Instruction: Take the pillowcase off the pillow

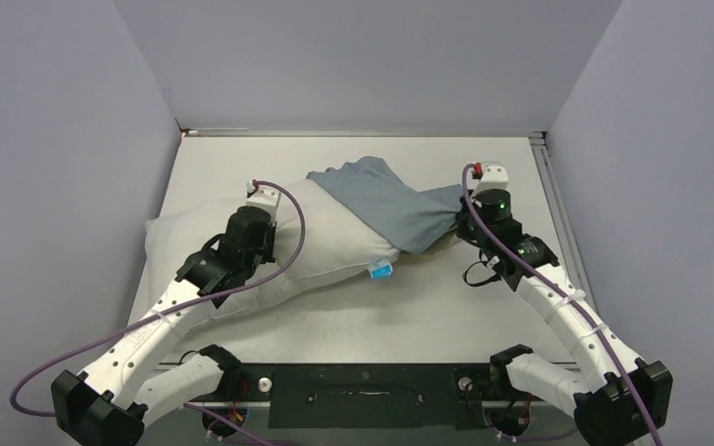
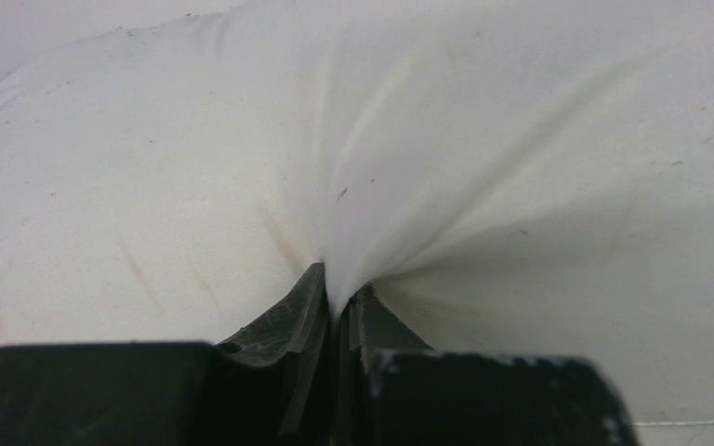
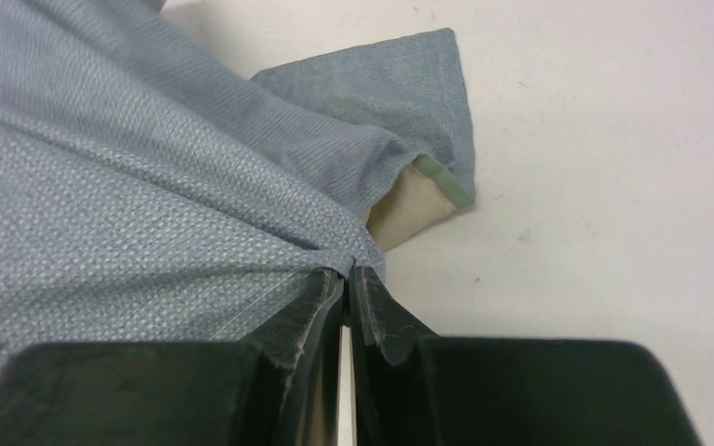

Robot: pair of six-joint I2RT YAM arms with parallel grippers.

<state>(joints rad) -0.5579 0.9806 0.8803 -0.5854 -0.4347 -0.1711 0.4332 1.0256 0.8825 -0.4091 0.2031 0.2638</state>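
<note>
Seen from above, the pillow (image 1: 344,237) lies across the worktop (image 1: 428,311) with the pillowcase (image 1: 390,200) covering only its far right end, so the stripping is judged well advanced. In the left wrist view the left pincer (image 2: 339,311) is clamped on a pinch of white pillow fabric. In the right wrist view the right pincer (image 3: 346,279) is closed tight on bunched blue cloth, and a rightward pull against the anchored pillow is called for.

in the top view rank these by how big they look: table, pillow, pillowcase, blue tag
1. table, the largest
2. pillow, counting only its bare white part
3. pillowcase, somewhat smaller than the bare pillow
4. blue tag, by far the smallest
</note>
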